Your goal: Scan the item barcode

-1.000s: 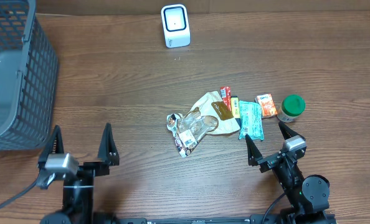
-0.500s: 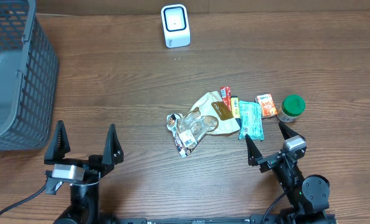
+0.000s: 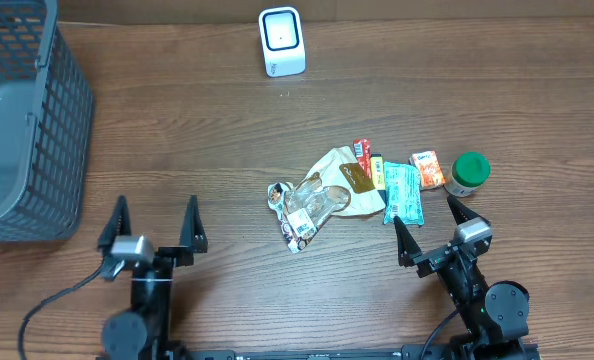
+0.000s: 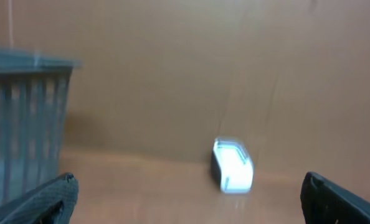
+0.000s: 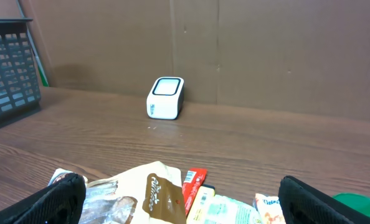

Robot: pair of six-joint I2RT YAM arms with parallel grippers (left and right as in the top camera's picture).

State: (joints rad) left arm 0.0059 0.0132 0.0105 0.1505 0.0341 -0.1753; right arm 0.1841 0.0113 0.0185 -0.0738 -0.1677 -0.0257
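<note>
Spread left fingers [image 3: 191, 222] have shifted right over the wooden table [image 3: 227, 120]; right fingers [image 3: 401, 240] spread too.

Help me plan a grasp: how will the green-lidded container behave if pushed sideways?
The green-lidded container looks round and seems upright, so a push may tip it and then it would probably roll. It looks rigid, so it likely keeps shape when squeezed.

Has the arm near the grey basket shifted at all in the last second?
Yes. The left gripper has slid sideways, away from the grey basket and toward the snack packets.
</note>
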